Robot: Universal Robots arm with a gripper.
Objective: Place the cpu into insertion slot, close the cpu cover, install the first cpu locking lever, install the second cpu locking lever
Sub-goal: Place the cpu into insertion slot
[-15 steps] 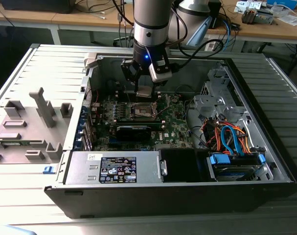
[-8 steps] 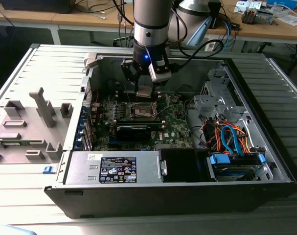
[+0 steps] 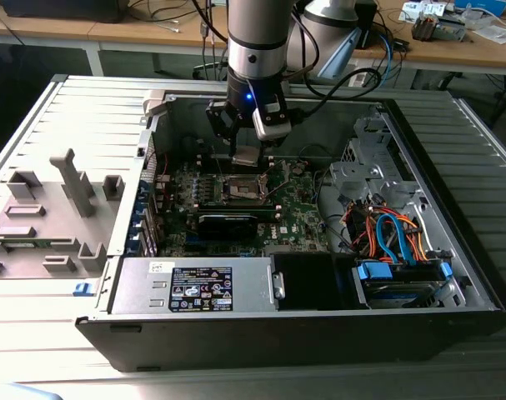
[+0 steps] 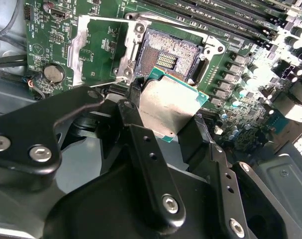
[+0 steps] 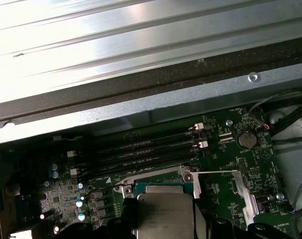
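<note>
While my gripper (image 4: 165,113) clamps the cpu (image 4: 173,102) by its edges, the chip hangs over the open slot (image 4: 168,50), not seated. I see the cover (image 4: 78,55) swung open beside it. Memory rails (image 5: 146,149) run just beside the slot; a black card (image 3: 227,223) lies near, clear of the gripper

Computer case (image 3: 236,342) on ribbed table (image 3: 94,108)
</note>
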